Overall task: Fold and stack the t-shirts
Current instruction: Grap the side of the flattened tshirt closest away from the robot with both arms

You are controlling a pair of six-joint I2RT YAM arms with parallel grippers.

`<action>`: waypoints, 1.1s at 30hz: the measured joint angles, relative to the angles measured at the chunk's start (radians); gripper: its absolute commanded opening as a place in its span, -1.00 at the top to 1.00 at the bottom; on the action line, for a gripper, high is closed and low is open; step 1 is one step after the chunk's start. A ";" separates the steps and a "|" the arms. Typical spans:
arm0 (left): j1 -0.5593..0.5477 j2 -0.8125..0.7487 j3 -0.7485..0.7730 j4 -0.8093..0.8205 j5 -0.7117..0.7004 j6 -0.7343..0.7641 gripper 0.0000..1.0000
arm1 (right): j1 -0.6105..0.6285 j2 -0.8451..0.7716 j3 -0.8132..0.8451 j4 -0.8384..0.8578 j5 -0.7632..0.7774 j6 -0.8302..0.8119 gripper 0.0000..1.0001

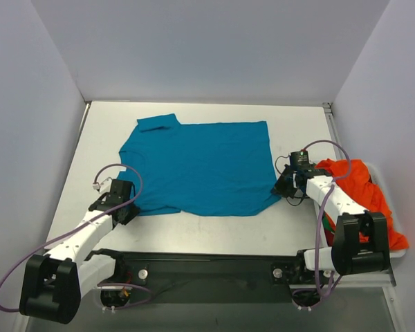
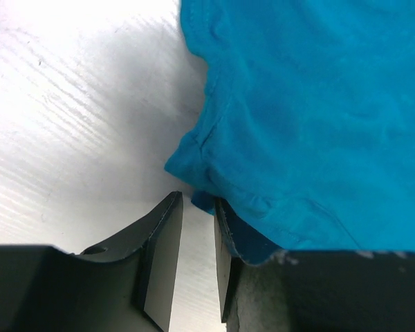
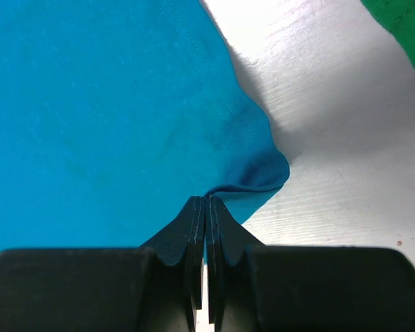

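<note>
Teal shirt (image 1: 200,166) is lying flat mid table (image 1: 304,138). Likely step: gripping both near corners for the first fold.

Right gripper (image 3: 205,202) is pinching the 4 o'clock corner, jaws closed on the cloth. Left gripper (image 2: 197,202) is sitting at the 7 o'clock corner, jaws a slit apart, cloth at the mouth, not clamped.

Next: left bites, then both lift toward 12. Bare table is showing at 9 and 12. Orange shirt (image 1: 360,183) is crowding 3.

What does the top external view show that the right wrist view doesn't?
Only the top view: the whole teal shirt spread out, the left claw at its near-left corner, and an orange shirt heaped at the right. Only the right wrist: the right claw shut on a pinched teal fold, plus a green cloth edge. Both: teal shirt on the white table.
</note>
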 measured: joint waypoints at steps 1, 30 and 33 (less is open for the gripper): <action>0.000 0.003 -0.001 0.011 0.000 0.002 0.29 | 0.000 0.000 0.000 0.002 0.000 0.000 1.00; -0.019 -0.245 0.058 -0.117 0.111 0.010 0.98 | 0.000 0.013 0.000 0.006 -0.001 -0.001 1.00; -0.019 -0.282 0.071 -0.160 0.128 0.010 0.97 | -0.001 0.006 0.000 0.005 -0.001 -0.001 1.00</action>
